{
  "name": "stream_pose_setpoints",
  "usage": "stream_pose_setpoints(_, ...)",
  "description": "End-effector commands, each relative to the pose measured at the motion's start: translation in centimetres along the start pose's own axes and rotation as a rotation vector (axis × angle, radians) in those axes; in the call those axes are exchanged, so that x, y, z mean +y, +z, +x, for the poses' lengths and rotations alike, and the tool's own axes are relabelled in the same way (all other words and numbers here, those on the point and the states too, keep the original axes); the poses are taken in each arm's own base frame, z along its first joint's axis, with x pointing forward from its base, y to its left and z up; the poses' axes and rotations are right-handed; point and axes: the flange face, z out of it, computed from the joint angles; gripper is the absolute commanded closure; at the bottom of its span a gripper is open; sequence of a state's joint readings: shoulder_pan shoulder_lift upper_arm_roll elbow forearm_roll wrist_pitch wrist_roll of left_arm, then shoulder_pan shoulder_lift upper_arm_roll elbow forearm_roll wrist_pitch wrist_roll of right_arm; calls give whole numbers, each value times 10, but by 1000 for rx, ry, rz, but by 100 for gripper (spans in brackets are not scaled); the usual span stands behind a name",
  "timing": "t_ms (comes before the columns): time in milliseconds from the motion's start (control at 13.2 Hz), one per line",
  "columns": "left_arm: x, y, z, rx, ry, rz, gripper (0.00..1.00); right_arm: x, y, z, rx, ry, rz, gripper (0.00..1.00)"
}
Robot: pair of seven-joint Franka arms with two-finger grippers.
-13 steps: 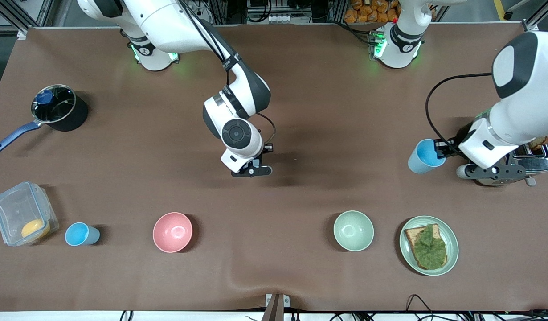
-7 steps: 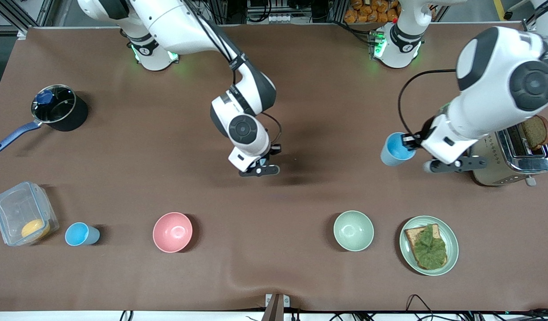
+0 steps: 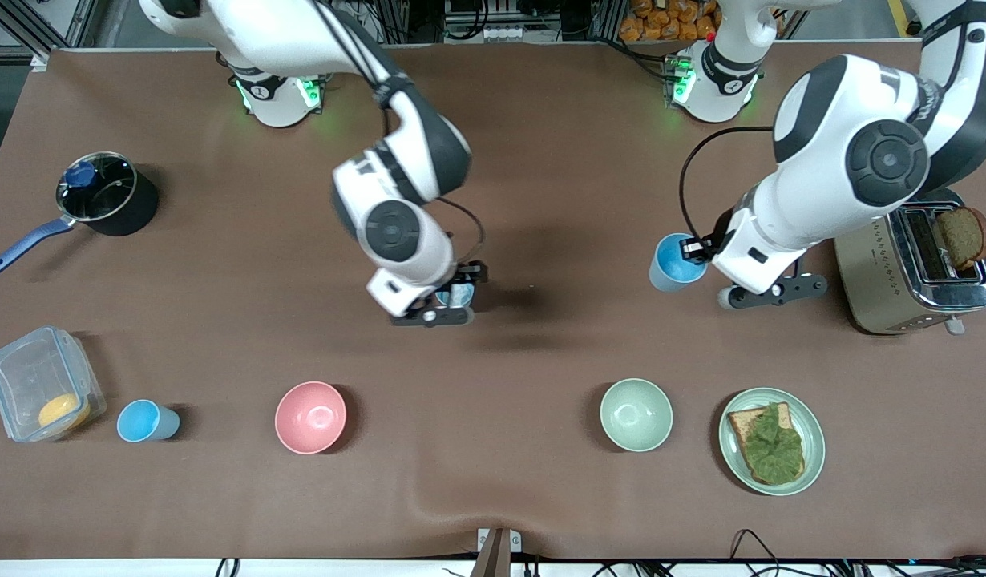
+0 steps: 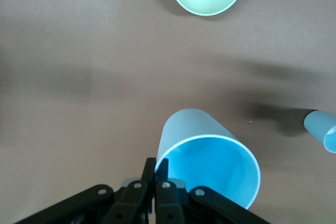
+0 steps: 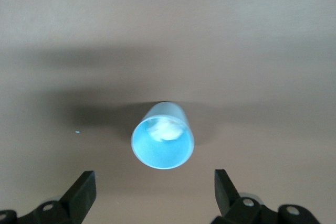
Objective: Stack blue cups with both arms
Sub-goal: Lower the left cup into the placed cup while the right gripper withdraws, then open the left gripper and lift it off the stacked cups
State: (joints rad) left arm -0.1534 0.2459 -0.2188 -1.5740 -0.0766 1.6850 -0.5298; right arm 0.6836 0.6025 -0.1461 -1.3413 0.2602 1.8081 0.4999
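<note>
My left gripper is shut on the rim of a blue cup and holds it tilted above the table, between the table's middle and the toaster. In the left wrist view the fingers pinch the cup's wall. My right gripper is open above a second blue cup that stands upright in the table's middle. That cup shows between the spread fingers in the right wrist view, with the gripper clear of it. A third blue cup stands beside the plastic container.
A pink bowl, a pale green bowl and a plate with toast and lettuce lie near the front edge. A toaster stands at the left arm's end. A pot and a plastic container stand at the right arm's end.
The left arm has carried its blue cup from beside the toaster toward the table's middle. The right gripper has shifted toward its own end, and the cup beneath it now shows.
</note>
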Motion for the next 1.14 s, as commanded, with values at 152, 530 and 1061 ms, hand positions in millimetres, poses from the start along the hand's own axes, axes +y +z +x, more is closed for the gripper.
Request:
stream_pose_setpoints(152, 75, 16, -25, 20, -106, -57, 100, 120, -72, 18, -55, 22, -90, 0)
stream_pose_setpoints(530, 172, 59, -60, 67, -229, -130, 100, 233, -121, 24, -107, -2, -146, 0)
stream_pose_setpoints(1061, 286, 138, -106, 90, -418, -279, 100, 370, -209, -36, 49, 110, -55, 0)
